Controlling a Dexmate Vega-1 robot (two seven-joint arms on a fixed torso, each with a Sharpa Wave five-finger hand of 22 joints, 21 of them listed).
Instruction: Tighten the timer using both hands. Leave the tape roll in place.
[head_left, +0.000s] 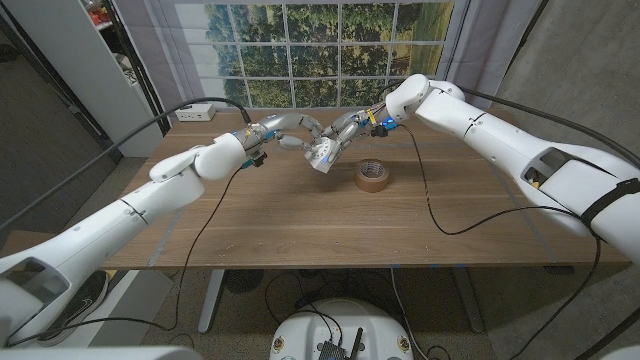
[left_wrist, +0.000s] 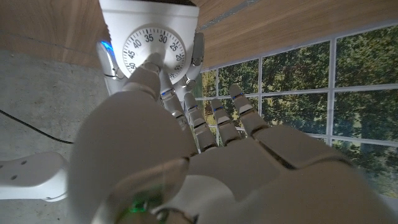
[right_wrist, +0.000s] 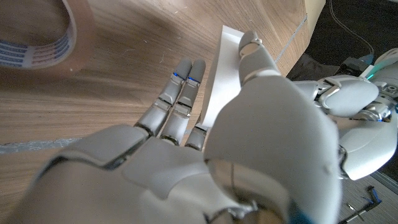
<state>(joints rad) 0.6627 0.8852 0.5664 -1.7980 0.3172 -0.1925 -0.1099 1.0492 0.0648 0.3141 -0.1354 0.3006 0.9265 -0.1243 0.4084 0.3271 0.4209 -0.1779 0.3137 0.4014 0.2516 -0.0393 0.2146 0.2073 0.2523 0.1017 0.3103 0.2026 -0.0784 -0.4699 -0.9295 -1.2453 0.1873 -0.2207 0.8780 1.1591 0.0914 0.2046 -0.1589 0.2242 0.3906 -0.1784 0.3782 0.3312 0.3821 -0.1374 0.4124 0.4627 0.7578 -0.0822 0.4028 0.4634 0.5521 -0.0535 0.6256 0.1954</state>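
The white timer (head_left: 322, 156) hangs tilted above the table's (head_left: 300, 220) middle, between both hands. My right hand (head_left: 352, 124) grips its body from the far right, fingers and thumb closed on its white casing (right_wrist: 217, 81). My left hand (head_left: 285, 135) reaches it from the left. In the left wrist view its thumb (left_wrist: 146, 71) lies on the knob of the dial (left_wrist: 155, 38), a finger beside it, the other fingers spread away from the timer. The brown tape roll (head_left: 373, 176) lies flat on the table just right of the timer, apart from both hands, with its blue-printed inside (right_wrist: 37, 43) showing.
A white box (head_left: 195, 112) sits at the table's far left corner. A black cable (head_left: 432, 205) hangs from my right arm and trails over the table's right half. Another cable (head_left: 205, 225) drops from the left arm. Windows stand behind the table.
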